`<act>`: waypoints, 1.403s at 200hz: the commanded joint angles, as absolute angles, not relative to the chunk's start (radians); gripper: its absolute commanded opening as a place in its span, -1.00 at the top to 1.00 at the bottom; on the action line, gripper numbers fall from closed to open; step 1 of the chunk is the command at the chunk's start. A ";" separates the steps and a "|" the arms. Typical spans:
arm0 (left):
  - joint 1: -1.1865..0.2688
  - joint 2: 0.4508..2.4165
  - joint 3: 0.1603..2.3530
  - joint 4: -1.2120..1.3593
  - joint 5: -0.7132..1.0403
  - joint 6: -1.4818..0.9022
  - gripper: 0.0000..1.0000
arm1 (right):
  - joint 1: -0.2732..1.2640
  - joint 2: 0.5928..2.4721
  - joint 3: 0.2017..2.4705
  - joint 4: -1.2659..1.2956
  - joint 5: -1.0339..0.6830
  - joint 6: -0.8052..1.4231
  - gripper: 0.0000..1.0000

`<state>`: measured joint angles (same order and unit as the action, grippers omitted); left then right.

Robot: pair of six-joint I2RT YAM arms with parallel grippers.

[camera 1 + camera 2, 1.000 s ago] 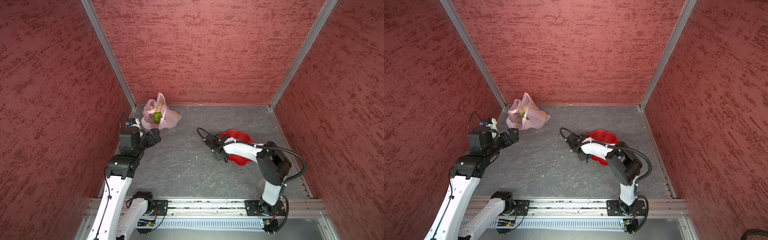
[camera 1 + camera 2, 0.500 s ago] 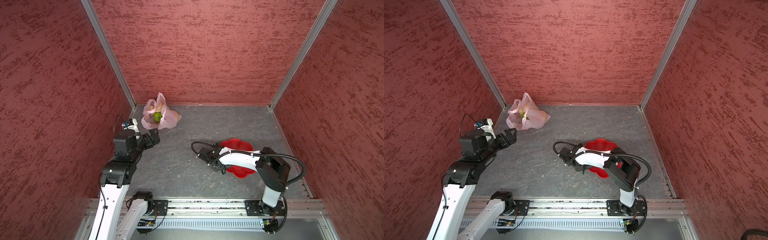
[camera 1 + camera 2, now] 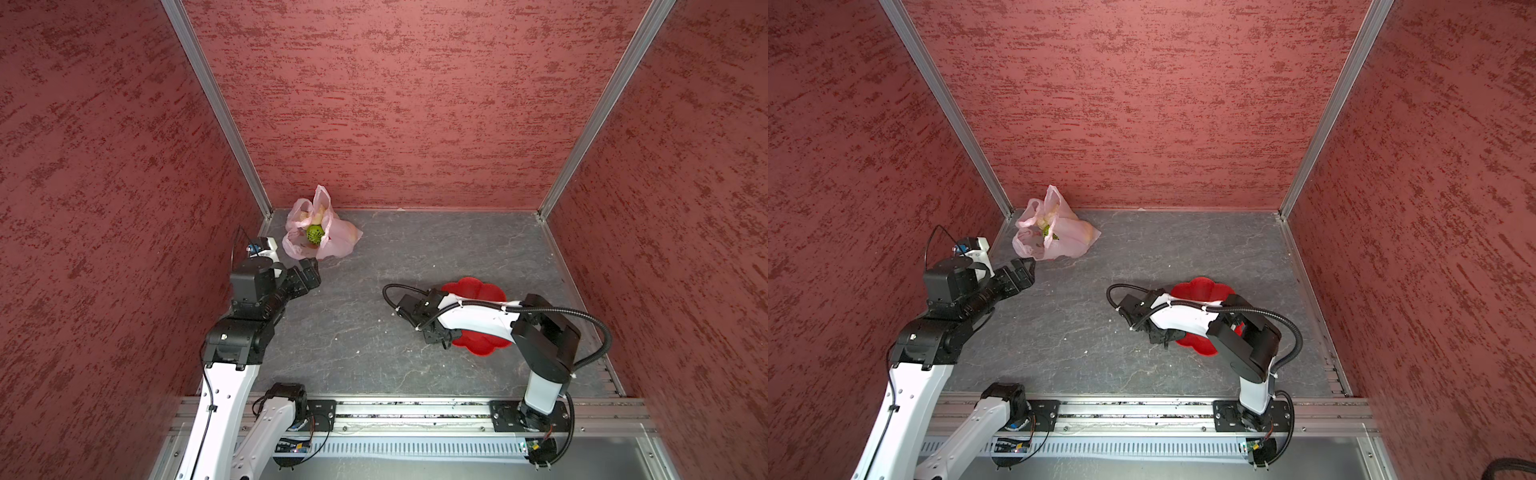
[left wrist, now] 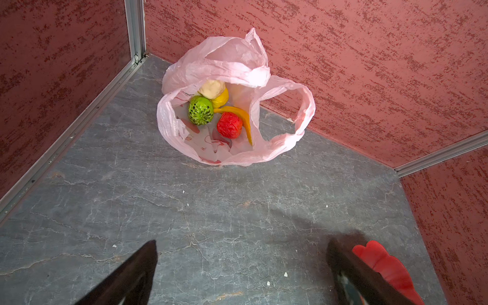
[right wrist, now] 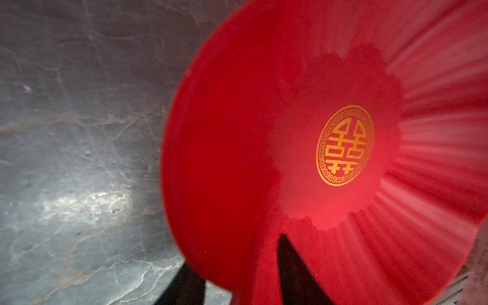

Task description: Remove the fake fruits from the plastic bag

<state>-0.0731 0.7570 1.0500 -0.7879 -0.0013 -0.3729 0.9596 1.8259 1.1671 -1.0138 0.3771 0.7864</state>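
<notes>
Pulled nearer the front rail since earlier: red plate [image 3: 482,347]. Left gripper [image 3: 308,273] is held spread wide, just short of the plastic bag [image 3: 338,240] in the back-left corner; fake fruits [image 4: 202,111] are seen inside. Right gripper [image 3: 441,337] is seen with jaws parted astride the plate rim.

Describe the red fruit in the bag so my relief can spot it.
Go to the back left corner, where the pink plastic bag lies open. Inside, beside the curved banana, sits the red fruit: the only crinkled red ball.
</notes>
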 commanded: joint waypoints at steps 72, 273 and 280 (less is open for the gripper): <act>0.003 0.947 1.333 -0.992 0.010 -0.269 -0.99 | 0.961 1.687 1.395 -1.027 0.370 0.601 -0.36; 0.063 1.550 1.465 -0.480 -0.073 -0.133 -0.59 | 0.861 1.890 1.731 -0.497 0.188 0.534 -0.34; 0.065 1.569 1.466 -0.460 -0.077 -0.135 -0.58 | 0.855 1.896 1.734 -0.498 0.187 0.533 -0.34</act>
